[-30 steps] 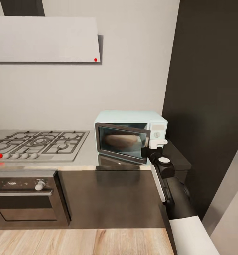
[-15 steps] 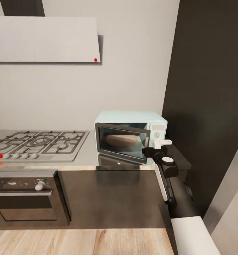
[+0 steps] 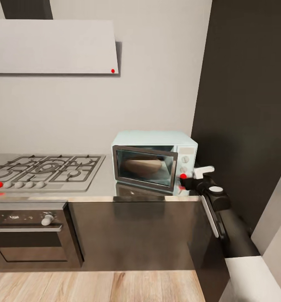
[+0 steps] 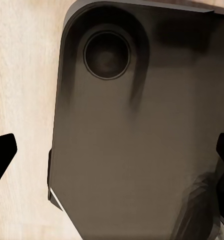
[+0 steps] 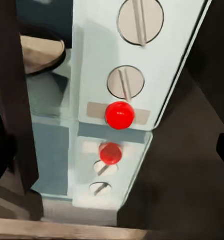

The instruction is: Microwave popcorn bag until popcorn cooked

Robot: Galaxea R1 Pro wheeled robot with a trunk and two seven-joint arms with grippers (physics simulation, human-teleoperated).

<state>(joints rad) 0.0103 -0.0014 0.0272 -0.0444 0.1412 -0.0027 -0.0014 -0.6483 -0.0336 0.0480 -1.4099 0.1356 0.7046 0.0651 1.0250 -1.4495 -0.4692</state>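
The pale mint-blue microwave (image 3: 153, 161) stands on the grey countertop (image 3: 102, 185), and its dark glass door is ajar. Through the glass I see the tan popcorn bag (image 3: 142, 165) inside; the popcorn itself cannot be made out. My right gripper (image 3: 192, 178) hovers at the control panel's lower corner, fingers open, nothing between them. The right wrist view shows the two knobs (image 5: 125, 81), a red button (image 5: 120, 115) below them, part of the bag (image 5: 39, 52) and my right gripper (image 5: 112, 152). Over the floor, my left gripper (image 4: 112, 152) hangs open.
A gas hob (image 3: 44, 167) lies left of the microwave, with a dark built-in oven (image 3: 31, 235) under it and a flat grey hood (image 3: 52, 46) above. A tall dark cabinet (image 3: 249, 105) rises close on the right. Beneath the left gripper are my dark base (image 4: 137, 140) and wood floor (image 4: 21, 75).
The microwave door is still ajar. My right arm has moved rightwards to the control panel, where a red spot now shows.
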